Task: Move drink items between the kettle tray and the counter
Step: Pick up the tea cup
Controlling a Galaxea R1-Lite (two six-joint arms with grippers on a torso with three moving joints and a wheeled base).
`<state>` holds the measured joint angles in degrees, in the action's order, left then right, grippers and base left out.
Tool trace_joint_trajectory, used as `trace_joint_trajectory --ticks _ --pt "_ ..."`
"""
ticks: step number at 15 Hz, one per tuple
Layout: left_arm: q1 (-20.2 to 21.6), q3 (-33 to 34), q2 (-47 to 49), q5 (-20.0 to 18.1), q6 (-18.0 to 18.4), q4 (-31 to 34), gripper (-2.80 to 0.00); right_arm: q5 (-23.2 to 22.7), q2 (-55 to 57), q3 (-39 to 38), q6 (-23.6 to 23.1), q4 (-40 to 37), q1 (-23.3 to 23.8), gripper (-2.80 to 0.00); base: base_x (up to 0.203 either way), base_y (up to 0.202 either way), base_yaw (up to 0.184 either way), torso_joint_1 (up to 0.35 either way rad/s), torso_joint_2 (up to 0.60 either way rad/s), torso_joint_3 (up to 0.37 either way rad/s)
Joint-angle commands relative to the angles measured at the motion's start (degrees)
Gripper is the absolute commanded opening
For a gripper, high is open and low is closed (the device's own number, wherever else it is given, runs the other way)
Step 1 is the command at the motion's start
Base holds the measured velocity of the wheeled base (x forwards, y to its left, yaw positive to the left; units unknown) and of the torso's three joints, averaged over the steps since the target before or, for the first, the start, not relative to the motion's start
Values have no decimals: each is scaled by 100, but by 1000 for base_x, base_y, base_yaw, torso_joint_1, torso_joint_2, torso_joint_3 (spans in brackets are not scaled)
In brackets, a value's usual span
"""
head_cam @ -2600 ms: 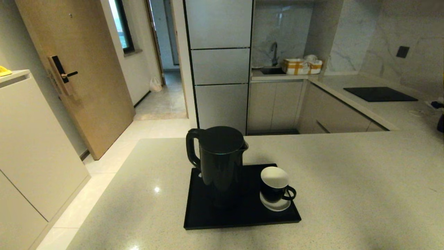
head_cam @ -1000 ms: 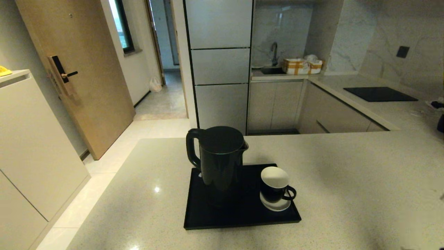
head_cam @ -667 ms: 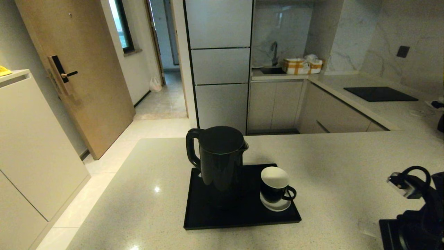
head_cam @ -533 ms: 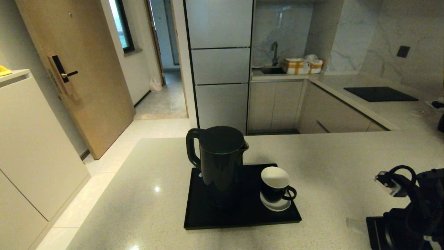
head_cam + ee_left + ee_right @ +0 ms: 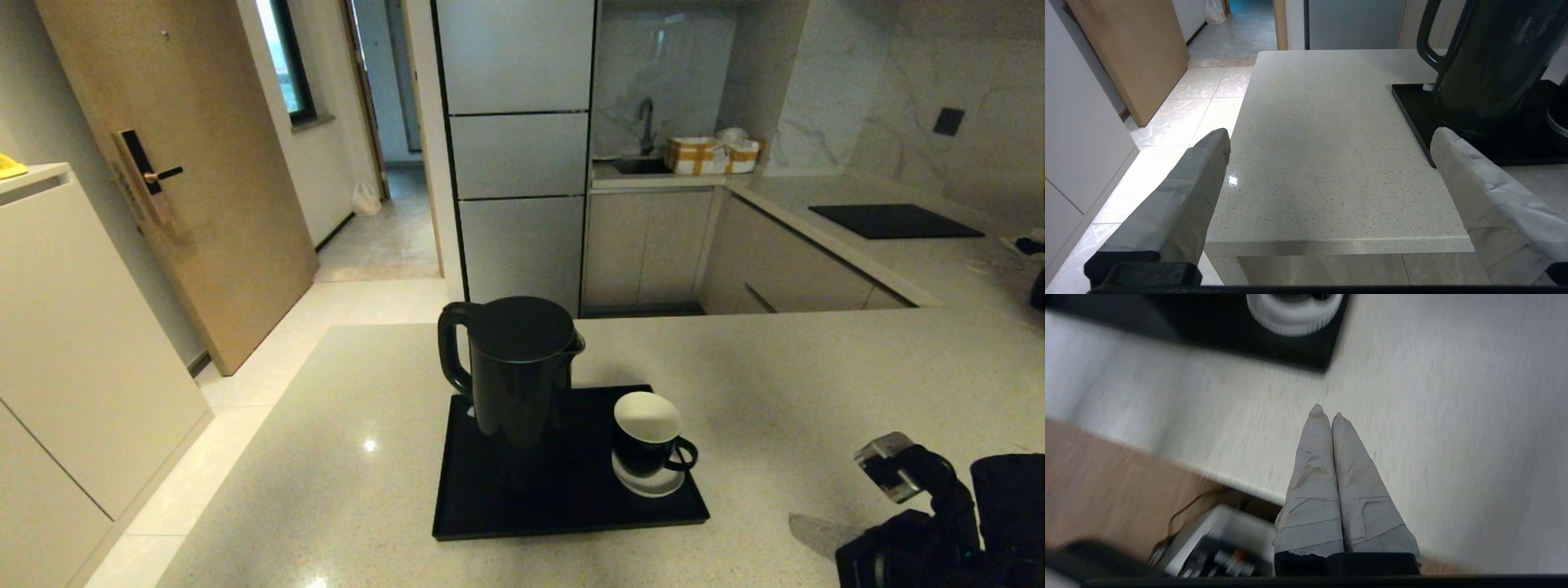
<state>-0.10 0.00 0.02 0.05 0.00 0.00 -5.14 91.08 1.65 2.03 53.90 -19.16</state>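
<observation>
The counter [image 5: 816,384], a broad glossy speckled beige stone slab, carries the flat black low-rimmed tray [image 5: 490,514]. On it stand the tall glossy black kettle [image 5: 514,376] and, beside it, the small black cup [image 5: 649,445], white inside, on a white saucer [image 5: 649,488]. The right gripper [image 5: 1327,412] points down over bare counter near the tray's corner, its 2 cloth-wrapped fingers pressed together, holding nothing. The left gripper [image 5: 1327,143] hangs level at the counter's edge, fingers wide apart.

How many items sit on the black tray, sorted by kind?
Kettle: 1
Cup: 1
Saucer, under the cup: 1
Total: 3 on the tray
</observation>
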Motion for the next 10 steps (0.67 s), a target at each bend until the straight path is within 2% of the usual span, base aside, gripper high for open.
trace_joint_trajectory --ticks 1,3,5,7,10 --pt "8 0 -2 4 0 0 0 -8 1200 -120 -50 1221 77 -280 0 0 0 0 0 0" --pt "1 0 -2 4 0 8 0 29 2351 -87 -112 2346 175 -280 0 0 0 0 0 0" --pt "9 0 -2 4 0 0 0 96 3174 117 -214 3083 271 -280 0 0 0 0 0 0" --pt "1 0 -2 4 0 6 0 106 3768 524 -270 3295 300 -280 0 0 0 0 0 0" --pt "10 0 -2 4 0 0 0 72 3824 760 -356 3376 166 -280 0 0 0 0 0 0"
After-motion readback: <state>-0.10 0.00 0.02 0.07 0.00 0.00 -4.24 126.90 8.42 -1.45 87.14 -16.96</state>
